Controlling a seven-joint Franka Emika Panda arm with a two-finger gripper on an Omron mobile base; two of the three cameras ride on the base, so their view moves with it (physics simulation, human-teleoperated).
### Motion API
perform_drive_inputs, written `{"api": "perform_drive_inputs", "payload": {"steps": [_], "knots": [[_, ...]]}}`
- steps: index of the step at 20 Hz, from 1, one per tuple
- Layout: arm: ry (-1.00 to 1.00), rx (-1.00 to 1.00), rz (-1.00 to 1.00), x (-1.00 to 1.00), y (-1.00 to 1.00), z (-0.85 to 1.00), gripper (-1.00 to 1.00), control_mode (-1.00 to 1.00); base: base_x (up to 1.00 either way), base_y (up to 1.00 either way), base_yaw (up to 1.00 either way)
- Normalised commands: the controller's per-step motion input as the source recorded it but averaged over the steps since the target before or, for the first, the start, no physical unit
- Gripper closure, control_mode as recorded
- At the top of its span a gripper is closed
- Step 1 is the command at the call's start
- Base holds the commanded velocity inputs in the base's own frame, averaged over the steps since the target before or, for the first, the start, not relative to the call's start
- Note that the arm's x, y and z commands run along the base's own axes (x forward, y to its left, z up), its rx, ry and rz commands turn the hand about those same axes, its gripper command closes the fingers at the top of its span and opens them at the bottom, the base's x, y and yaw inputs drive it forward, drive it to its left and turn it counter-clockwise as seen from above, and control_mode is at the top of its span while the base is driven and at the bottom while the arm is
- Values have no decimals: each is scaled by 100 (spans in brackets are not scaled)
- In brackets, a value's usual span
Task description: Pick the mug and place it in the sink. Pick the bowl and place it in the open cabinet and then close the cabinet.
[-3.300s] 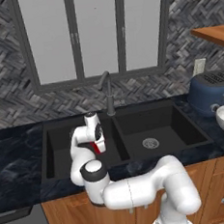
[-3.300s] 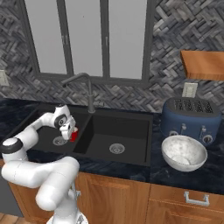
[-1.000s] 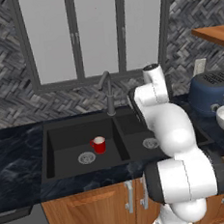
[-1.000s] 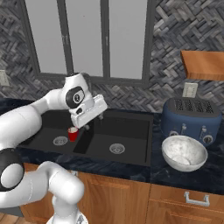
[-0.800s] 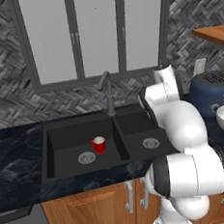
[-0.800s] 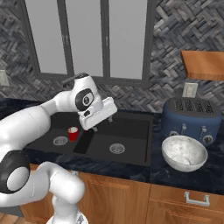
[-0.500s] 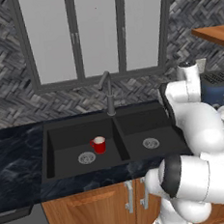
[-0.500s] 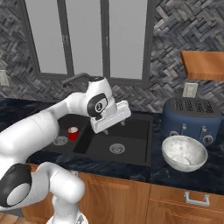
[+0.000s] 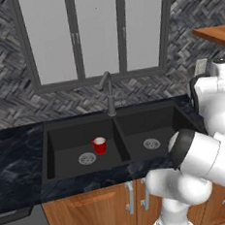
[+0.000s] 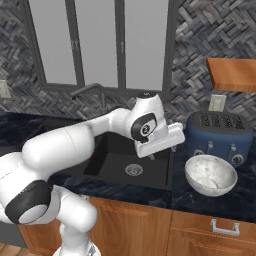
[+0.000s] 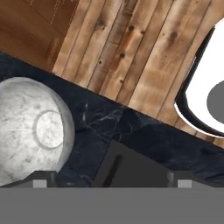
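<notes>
The mug (image 9: 99,145) already stands in the left basin of the sink (image 9: 63,134), so that step looks done. The claw (image 10: 170,139) hangs released and empty near the bowl (image 10: 210,174), which sits on the bench (image 10: 235,202) beside the sink; grasping, shelving and closing the cabinet remain.

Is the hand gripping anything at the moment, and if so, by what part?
Nothing. The hand is open and empty, the mug sits in the sink, the bowl on the counter.
</notes>
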Motion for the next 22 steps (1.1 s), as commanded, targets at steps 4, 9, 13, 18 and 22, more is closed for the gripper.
{"api": "perform_drive_inputs", "payload": {"steps": [4,9,13,18,22], "knots": [[-1,-1,-26,0,-87,0,-100,-100,0,0,0],[0,-1,-5,6,-40,-25,-100,-100,0,0,0],[0,0,0,1,12,-21,-100,-100,0,0,0],[-3,-1,1,8,44,-26,-100,-100,0,0,0],[-2,-2,3,48,-27,-37,-100,-100,0,0,0]]}}
